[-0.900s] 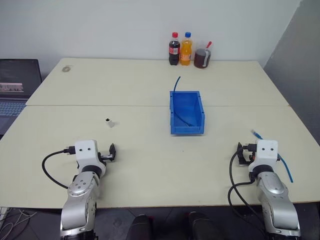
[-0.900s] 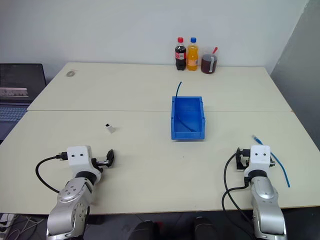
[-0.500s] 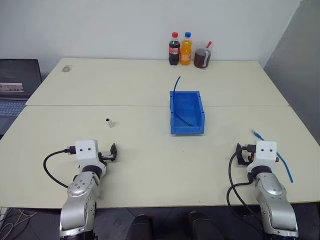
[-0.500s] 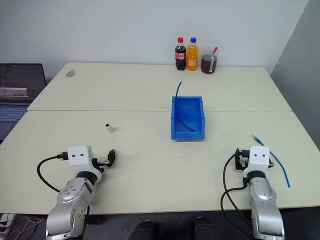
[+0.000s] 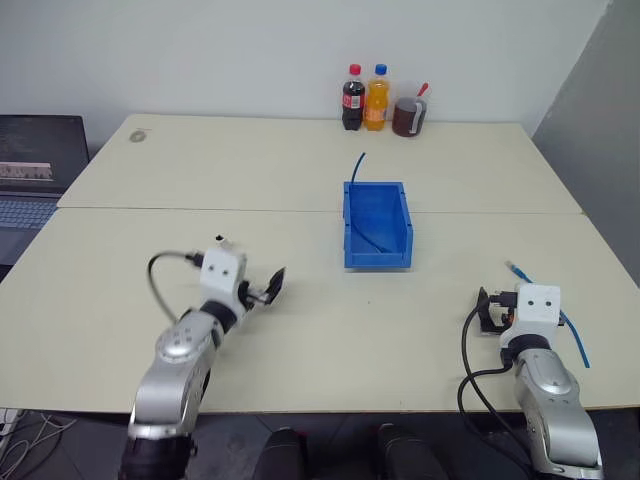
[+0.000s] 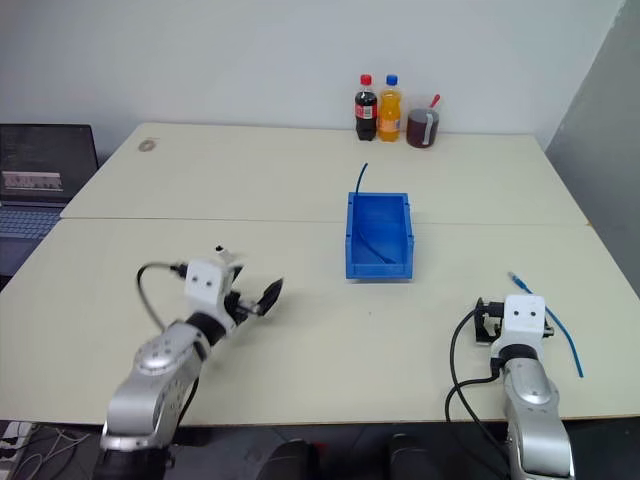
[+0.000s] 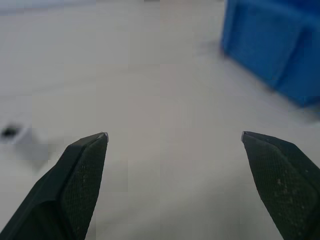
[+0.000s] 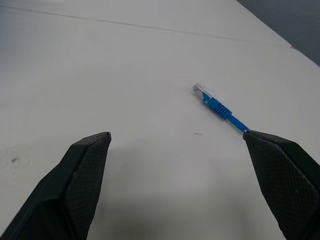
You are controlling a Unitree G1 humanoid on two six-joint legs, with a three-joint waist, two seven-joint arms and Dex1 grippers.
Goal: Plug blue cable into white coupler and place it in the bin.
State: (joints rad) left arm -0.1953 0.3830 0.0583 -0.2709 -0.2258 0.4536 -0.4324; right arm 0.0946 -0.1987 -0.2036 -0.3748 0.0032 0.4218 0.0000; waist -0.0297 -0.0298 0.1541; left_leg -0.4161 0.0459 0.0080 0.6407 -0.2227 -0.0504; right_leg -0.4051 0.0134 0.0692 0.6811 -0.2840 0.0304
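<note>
Change since the last half-second: the left gripper (image 5: 272,284) has swung inward and away from the near edge of the counter (image 5: 300,170), and now sits over the left-centre of the top, angled toward the middle. Its jaws are wide apart and empty. The right gripper (image 5: 484,309) has not shifted; it hovers near the near right corner, jaws likewise spread with nothing between them.

Reading: the left arm looks to be sweeping inward past the white coupler (image 6: 221,250), which stands on the left half of the counter, just behind the left wrist housing as the head camera sees it. In the left wrist view a blurred pale block (image 7: 22,141) lies off to one side of the fingers, probably the coupler, so the jaws are not lined up on it. No grasp made; plugging not begun.

The blue cable (image 8: 217,106) lies flat near the right edge, its clear plug toward the middle, just beside the right gripper, untouched.

The bin (image 5: 398,255) sits at centre, already holding a second blue cable (image 5: 354,170) that pokes over its rear wall.

Surface: pale cream, two tops butted with a seam across. Far edge: two bottles (image 5: 364,97) and a dark mug (image 5: 407,117). Laptop (image 5: 35,170) off the left edge; plain white wall behind.
</note>
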